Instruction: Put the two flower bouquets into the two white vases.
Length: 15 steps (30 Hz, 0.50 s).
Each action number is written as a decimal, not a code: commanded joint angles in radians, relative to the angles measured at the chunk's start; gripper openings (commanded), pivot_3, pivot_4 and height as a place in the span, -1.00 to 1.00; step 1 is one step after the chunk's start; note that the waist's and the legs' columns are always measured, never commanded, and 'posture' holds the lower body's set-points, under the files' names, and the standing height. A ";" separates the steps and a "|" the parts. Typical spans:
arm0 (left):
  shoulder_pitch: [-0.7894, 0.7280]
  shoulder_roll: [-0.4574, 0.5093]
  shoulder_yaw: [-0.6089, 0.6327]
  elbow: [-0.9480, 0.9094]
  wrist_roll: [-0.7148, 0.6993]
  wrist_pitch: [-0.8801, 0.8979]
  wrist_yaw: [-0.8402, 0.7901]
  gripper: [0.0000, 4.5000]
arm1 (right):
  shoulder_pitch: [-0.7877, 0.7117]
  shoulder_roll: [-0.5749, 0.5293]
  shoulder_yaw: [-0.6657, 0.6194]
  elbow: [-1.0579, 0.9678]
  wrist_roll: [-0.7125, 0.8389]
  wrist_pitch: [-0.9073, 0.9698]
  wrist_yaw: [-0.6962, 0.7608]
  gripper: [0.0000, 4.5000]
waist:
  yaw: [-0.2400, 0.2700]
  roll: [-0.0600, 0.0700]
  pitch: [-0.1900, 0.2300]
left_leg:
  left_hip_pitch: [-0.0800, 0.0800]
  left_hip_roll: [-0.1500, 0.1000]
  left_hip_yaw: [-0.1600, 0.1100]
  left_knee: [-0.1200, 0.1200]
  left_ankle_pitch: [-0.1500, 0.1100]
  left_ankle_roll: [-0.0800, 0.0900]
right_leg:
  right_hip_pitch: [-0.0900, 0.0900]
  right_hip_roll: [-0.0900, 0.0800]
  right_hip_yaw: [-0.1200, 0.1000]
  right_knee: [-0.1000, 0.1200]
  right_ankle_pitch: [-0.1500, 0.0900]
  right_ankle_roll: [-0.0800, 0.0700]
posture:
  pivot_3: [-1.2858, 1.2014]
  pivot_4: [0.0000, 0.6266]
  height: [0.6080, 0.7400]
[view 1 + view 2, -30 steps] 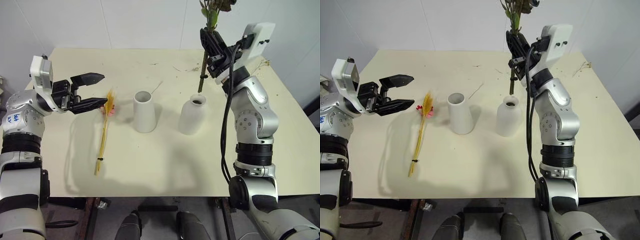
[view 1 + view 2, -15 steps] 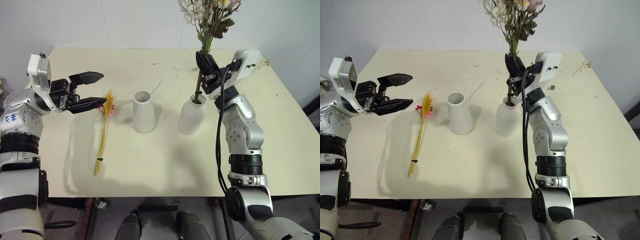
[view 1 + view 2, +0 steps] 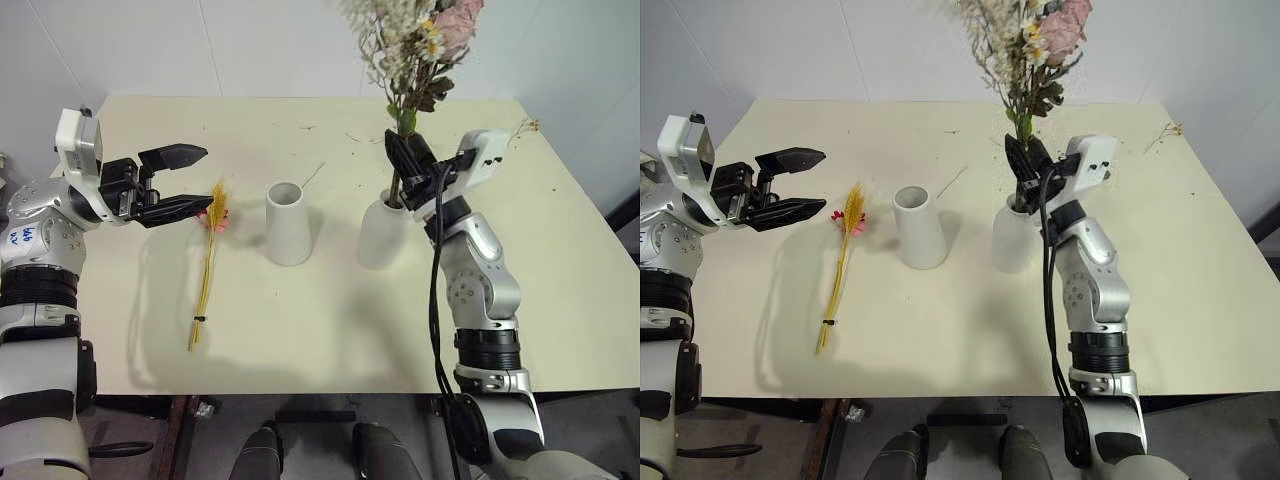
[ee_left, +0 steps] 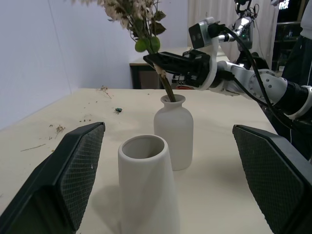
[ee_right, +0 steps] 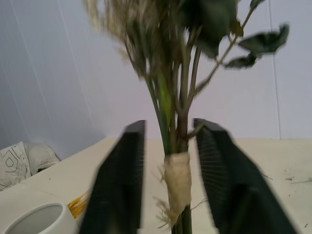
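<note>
Head views, rose bouquet: the rose bouquet (image 3: 415, 50) stands upright with its stems down in the neck of the bottle vase (image 3: 385, 232), blooms high above.
Head views, right gripper: the right gripper (image 3: 407, 165) sits at the stems just above the vase mouth, fingers on either side of them.
Head views, wheat bunch: the wheat bunch (image 3: 209, 262) lies flat on the table (image 3: 300, 330), its long axis running from the red-pink flower head at the far end to the tied stalk ends at the near end.
Head views, left gripper: the left gripper (image 3: 185, 182) hangs with jaws spread wide and empty, just beside the flower head and above it; this arm is far the nearer one to the bunch.
Head views, tapered vase: the tapered vase (image 3: 289, 223) is empty, standing between the wheat bunch and the bottle vase.
Left wrist view: the wide-apart fingers (image 4: 68, 180) frame the tapered vase, with the bottle vase and bouquet behind it.
Right wrist view: the two pads (image 5: 124, 170) stand a little clear of the stems (image 5: 178, 180) at their wrapped band, so the grip looks let go.
Coming move, judged: the left gripper must drop onto the stalks, jaws across their length.
</note>
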 commanded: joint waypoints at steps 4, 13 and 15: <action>-0.016 0.023 0.061 -0.005 -0.045 0.020 -0.112 1.00 | 0.051 -0.038 0.006 -0.146 0.034 0.033 0.009 0.79 | 0.001 0.000 0.000 | 0.000 0.000 0.000 0.000 0.000 0.000 | 0.000 0.000 0.000 0.000 0.000 0.000 | 0.03 -0.52 1.00; -0.018 -0.004 0.128 0.001 -0.066 0.057 -0.112 1.00 | 0.187 -0.192 -0.025 -0.403 0.159 0.208 0.040 0.99 | 0.005 0.000 0.000 | 0.000 0.000 0.000 0.000 0.000 0.000 | 0.000 0.000 0.000 0.000 0.000 0.000 | 0.03 -0.52 1.00; -0.016 -0.005 0.131 -0.001 -0.062 0.059 -0.112 1.00 | 0.223 -0.254 -0.051 -0.465 0.211 0.255 0.058 0.99 | 0.006 0.000 0.000 | 0.000 0.000 0.000 0.000 0.000 0.000 | 0.000 0.000 0.000 0.000 0.000 0.000 | 0.03 -0.52 1.00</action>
